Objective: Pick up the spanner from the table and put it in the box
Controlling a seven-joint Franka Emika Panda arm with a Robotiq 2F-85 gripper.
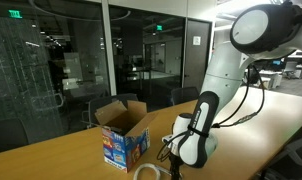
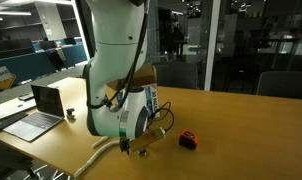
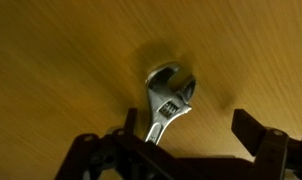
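Clearly the jaws stand wide apart above the spanner [image 3: 166, 100], which lies flat on the wooden surface [image 3: 51, 60]. Good practice: centre over the handle, descend squarely, close firmly, then lift toward the box [image 1: 124, 135].

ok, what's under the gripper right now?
The spanner, lying on the wooden table below the open gripper. Its adjustable head shows in the wrist view; the far end of its handle is covered by the gripper body.
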